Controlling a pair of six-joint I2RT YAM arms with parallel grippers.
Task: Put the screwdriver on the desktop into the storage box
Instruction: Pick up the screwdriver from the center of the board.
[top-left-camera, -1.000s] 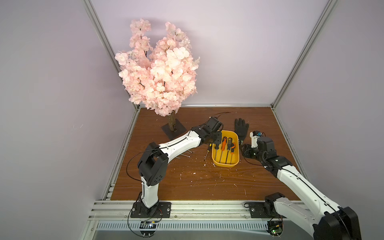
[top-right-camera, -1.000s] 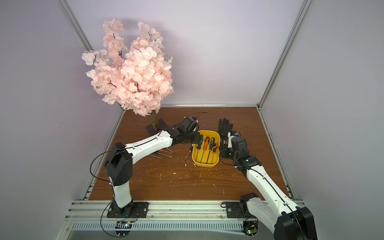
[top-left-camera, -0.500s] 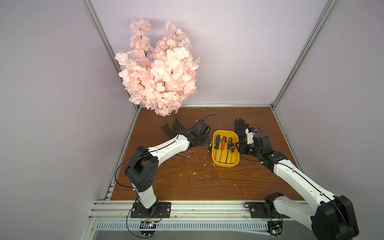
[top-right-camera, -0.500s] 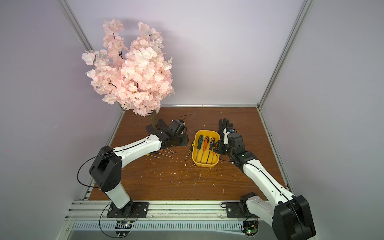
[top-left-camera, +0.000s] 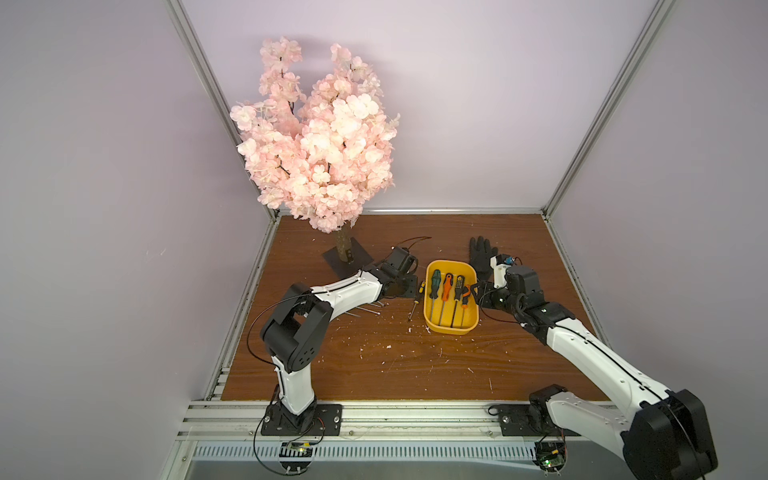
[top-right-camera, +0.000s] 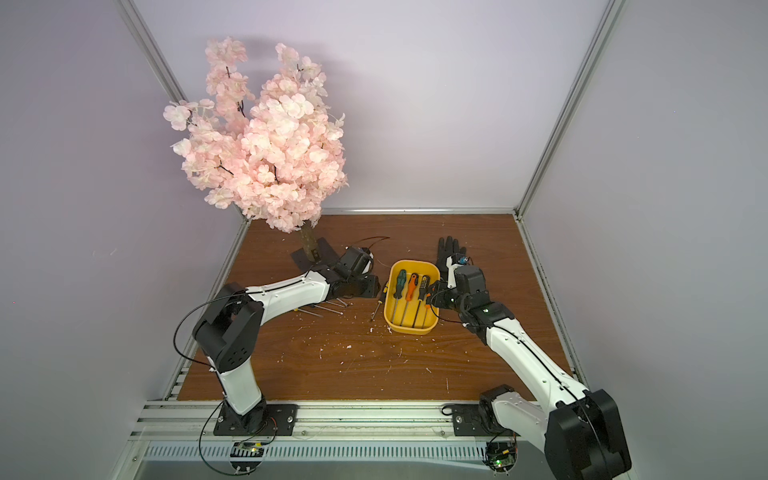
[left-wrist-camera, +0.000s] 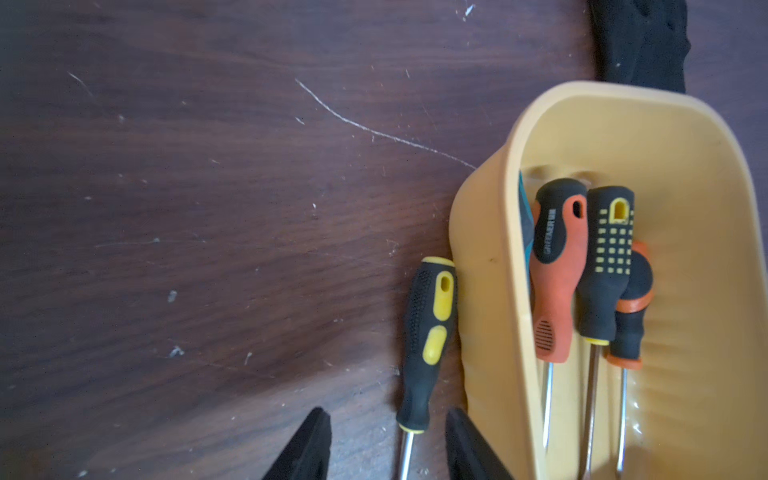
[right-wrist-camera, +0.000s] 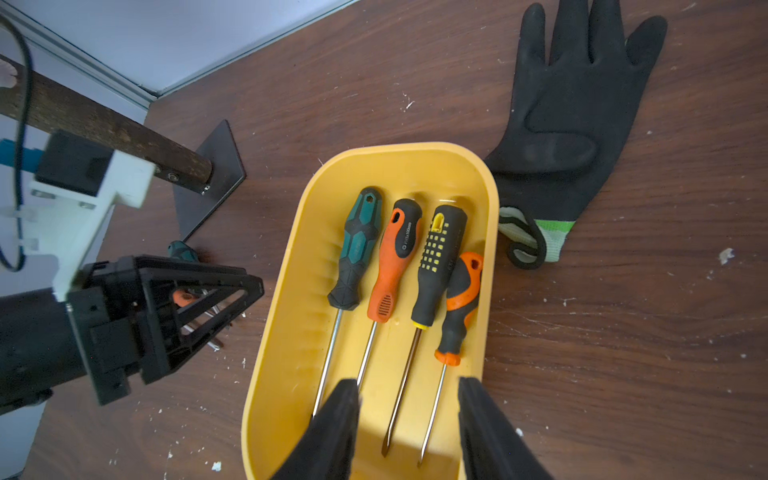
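Jaws on my left gripper (left-wrist-camera: 386, 411) stood apart with nothing gripped, straddling the shaft of the black-and-yellow screwdriver (left-wrist-camera: 428, 332). It lay on the desktop (left-wrist-camera: 208, 208), touching the outer wall of the box (left-wrist-camera: 482, 270). My right gripper (right-wrist-camera: 407, 383) hung close over the box, its jaws parted too and empty, with four other drivers (right-wrist-camera: 395, 257) lying side by side inside.

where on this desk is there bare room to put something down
Widest: brown wood desktop between yellow plastic storage box and near aluminium rail. Also behind the box, toward the back wall. Crowded: box's left, with black-and-yellow screwdriver and loose screwdrivers; black glove at its far right corner.
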